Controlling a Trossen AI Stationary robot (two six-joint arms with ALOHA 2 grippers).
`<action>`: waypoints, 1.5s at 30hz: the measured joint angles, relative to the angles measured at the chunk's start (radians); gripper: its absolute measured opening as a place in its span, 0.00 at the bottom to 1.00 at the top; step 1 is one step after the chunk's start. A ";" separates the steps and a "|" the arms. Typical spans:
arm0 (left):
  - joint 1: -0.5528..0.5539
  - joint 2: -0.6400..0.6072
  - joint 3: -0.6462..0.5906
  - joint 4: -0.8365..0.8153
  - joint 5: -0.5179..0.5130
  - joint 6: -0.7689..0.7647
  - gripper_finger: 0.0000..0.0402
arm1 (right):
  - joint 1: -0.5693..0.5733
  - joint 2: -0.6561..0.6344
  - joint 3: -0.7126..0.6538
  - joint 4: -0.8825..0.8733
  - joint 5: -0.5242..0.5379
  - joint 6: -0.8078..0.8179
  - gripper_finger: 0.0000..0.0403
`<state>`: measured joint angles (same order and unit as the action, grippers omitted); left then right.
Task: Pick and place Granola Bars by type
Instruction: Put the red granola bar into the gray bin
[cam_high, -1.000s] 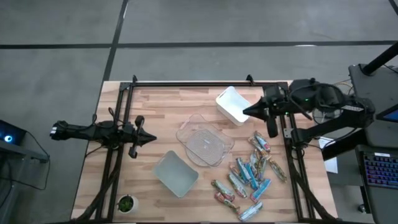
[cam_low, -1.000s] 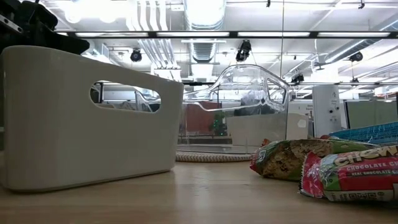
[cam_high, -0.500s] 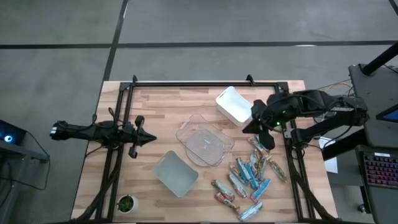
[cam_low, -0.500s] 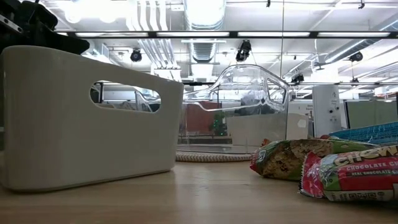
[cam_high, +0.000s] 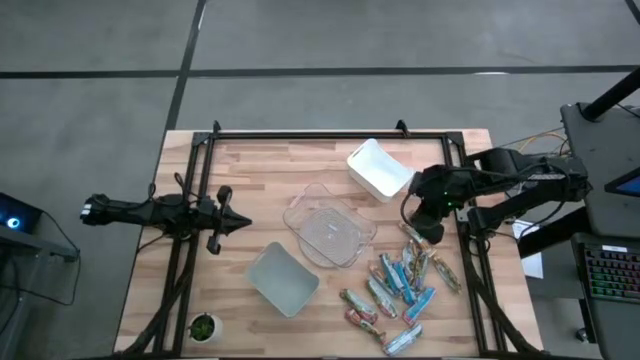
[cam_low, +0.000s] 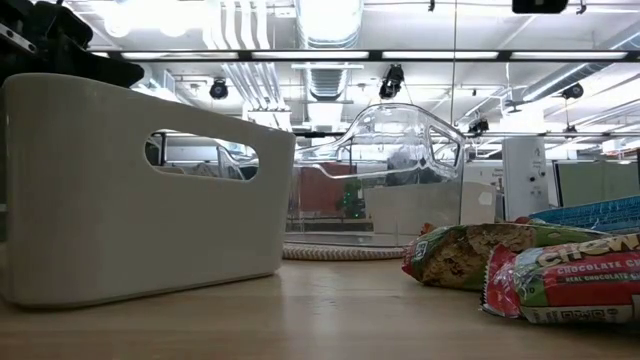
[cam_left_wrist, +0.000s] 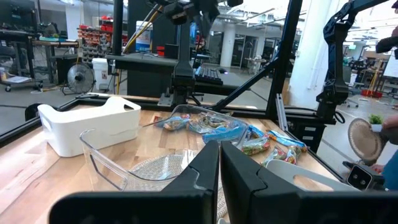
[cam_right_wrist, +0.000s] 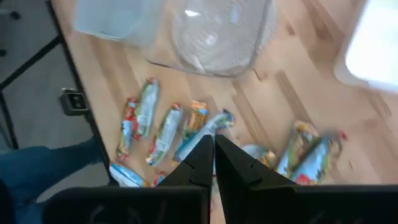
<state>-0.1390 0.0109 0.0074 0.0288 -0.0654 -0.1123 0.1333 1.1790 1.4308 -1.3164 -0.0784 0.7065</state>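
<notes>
The clear bin (cam_high: 330, 232) sits near the middle of the wooden desk (cam_high: 260, 180) and serves as the landmark here; the granola bars (cam_high: 405, 280) lie loose on the desk to the right of it and toward the front edge, a scatter of blue, red and greenish-brown wrappers, none of them inside any bin. The white bin (cam_high: 377, 168) stands just behind and to the right of the clear bin; a pale grey bin (cam_high: 283, 278) rests in front of it, to the left. The right tool (cam_high: 424, 228) hangs just right of the clear bin, above the rear end of the bar scatter (its wrist view looks down on several bars), fingers pressed together with nothing between them. The left tool (cam_high: 238, 223) waits well to the left of the clear bin, pointing toward it, fingers likewise pressed together and empty; a small green plant (cam_high: 203, 327) sits at the desk's front left corner.
</notes>
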 joint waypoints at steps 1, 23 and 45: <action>0.000 0.000 0.000 0.000 0.000 0.000 0.00 | 0.000 0.000 -0.007 -0.005 0.000 0.011 0.02; 0.000 0.000 0.000 0.000 0.000 0.000 0.00 | -0.001 -0.061 -0.329 0.017 0.120 0.319 0.02; 0.000 0.000 0.000 0.000 0.000 0.000 0.00 | -0.001 -0.155 -0.504 0.068 0.123 0.305 0.52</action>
<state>-0.1394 0.0109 0.0074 0.0288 -0.0650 -0.1123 0.1326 1.0242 0.9267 -1.2480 0.0444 1.0111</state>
